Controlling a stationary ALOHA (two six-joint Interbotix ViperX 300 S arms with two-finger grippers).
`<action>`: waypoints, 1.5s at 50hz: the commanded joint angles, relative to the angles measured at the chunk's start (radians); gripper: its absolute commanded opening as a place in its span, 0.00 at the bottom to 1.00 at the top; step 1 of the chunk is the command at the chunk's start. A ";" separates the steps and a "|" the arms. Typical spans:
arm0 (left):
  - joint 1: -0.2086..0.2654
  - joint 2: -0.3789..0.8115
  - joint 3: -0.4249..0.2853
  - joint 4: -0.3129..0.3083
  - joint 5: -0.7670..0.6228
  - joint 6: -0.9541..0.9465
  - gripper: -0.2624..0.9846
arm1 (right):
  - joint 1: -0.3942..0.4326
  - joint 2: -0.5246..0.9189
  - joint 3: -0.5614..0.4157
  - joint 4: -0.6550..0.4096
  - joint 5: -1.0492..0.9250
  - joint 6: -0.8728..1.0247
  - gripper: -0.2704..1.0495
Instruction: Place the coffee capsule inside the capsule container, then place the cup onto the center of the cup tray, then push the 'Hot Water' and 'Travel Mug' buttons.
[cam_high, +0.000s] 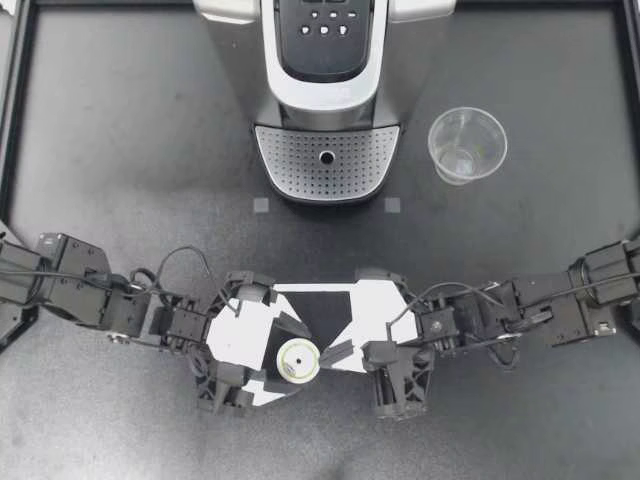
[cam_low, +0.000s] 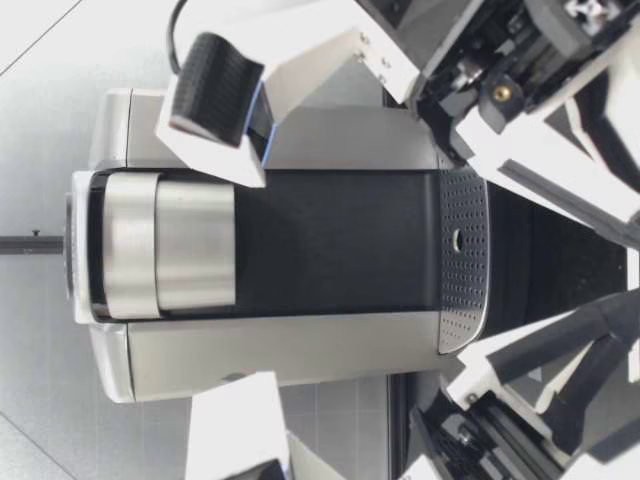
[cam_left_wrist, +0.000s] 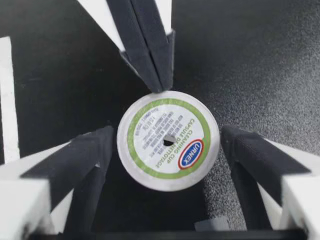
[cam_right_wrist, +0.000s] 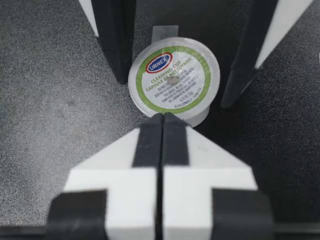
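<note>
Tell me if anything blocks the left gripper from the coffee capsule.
Nothing visible does. The coffee capsule sits between the open fingers of the left gripper. The shut right gripper only meets its rim from ahead, outside the fingers' closing path.

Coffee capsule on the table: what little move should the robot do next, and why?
Probably close my left hand on the coffee capsule. It stands upright between that hand's open fingers, not yet gripped, and my shut right hand sits at its rim.
</note>
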 joint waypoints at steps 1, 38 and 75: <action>0.003 -0.012 -0.020 0.000 -0.005 0.003 0.83 | 0.006 -0.011 -0.023 -0.002 -0.005 -0.002 0.21; 0.005 -0.046 -0.014 0.000 -0.005 -0.011 0.63 | 0.006 -0.089 -0.008 -0.002 0.012 0.005 0.21; 0.005 -0.173 0.020 0.000 -0.005 -0.012 0.63 | -0.288 -0.437 0.207 0.172 -0.443 0.196 0.21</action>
